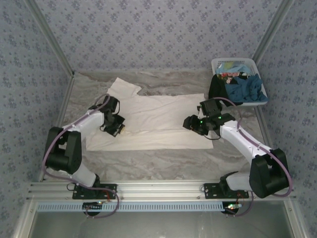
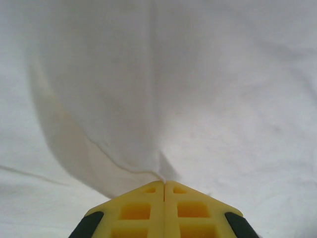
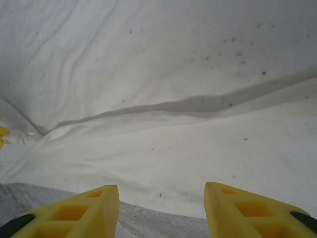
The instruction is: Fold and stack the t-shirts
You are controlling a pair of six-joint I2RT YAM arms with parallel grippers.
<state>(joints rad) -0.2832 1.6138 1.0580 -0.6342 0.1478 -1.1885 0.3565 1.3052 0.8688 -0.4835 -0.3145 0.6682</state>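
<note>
Off-white t-shirt lies spread flat on the table, to the left of the white slatted basket and nearer the arms. Left gripper, at the shirt edge farthest from the basket, is clenched on a small pucker of that shirt. Right gripper, at the shirt edge nearest the basket, stands released, jaws apart over the hem (nothing held).

Hazards: the left pinch takes little cloth and may slip under tension. If the left arm lifts before the right jaws close, the shirt likely drags and bunches.

Count: one off-white t-shirt; one black t-shirt and one teal-blue t-shirt, both in the basket; one basket; two grippers.
</note>
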